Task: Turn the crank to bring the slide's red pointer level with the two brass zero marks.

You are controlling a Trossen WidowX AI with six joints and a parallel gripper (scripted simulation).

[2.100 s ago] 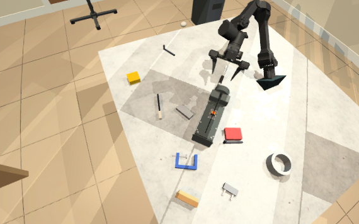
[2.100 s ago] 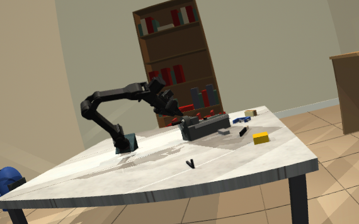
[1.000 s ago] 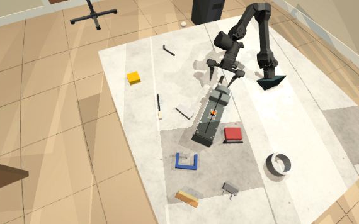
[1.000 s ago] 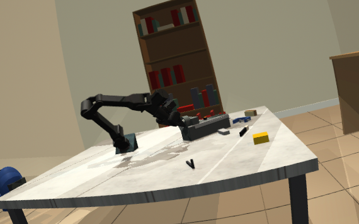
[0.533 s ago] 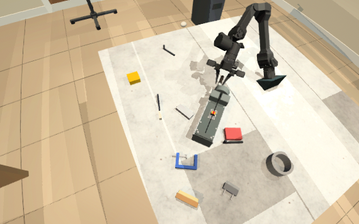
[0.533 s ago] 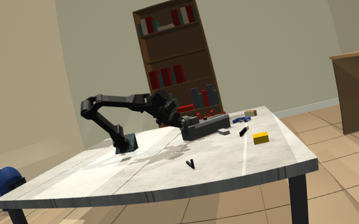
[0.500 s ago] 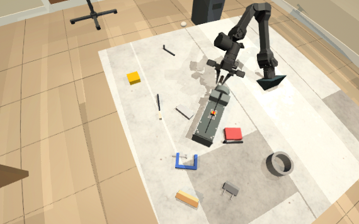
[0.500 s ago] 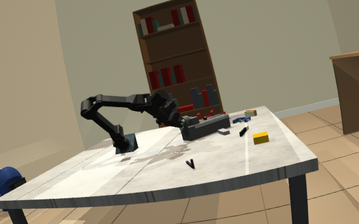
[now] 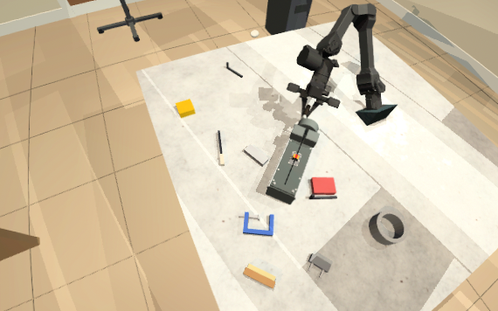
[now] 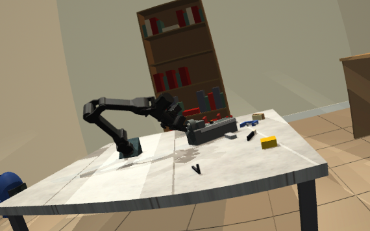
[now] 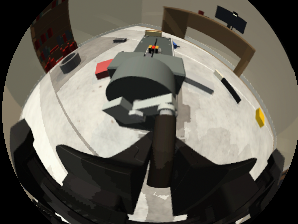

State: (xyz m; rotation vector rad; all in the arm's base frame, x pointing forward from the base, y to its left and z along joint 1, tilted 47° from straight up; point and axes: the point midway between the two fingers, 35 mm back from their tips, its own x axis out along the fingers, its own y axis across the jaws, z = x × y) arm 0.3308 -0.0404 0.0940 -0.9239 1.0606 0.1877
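The grey machine (image 9: pixel 285 176) (image 10: pixel 211 131) stands on the table, its round housing (image 9: pixel 309 125) (image 11: pixel 142 82) facing the arm. On its top a slide (image 9: pixel 295 156) (image 11: pixel 153 48) shows red and orange; the exact level of pointer and brass marks is too small to tell. A light grey crank arm (image 11: pixel 150 104) lies across the housing's front. The dark brown crank handle (image 11: pixel 164 145) sticks out from its right end in the wrist view, toward me. My gripper (image 9: pixel 307 113) (image 11: pixel 160 136) is shut on this handle, one finger on each side. In the exterior view the fingers are hard to make out.
Right of the machine in the top view lie a red block (image 9: pixel 323 185) and a grey ring (image 9: pixel 376 227). Left of it are a grey plate (image 9: pixel 256 155), a brush-like stick (image 9: pixel 220 144) and a yellow block (image 9: pixel 185 107). A blue clamp (image 9: pixel 259 232) lies beyond its far end.
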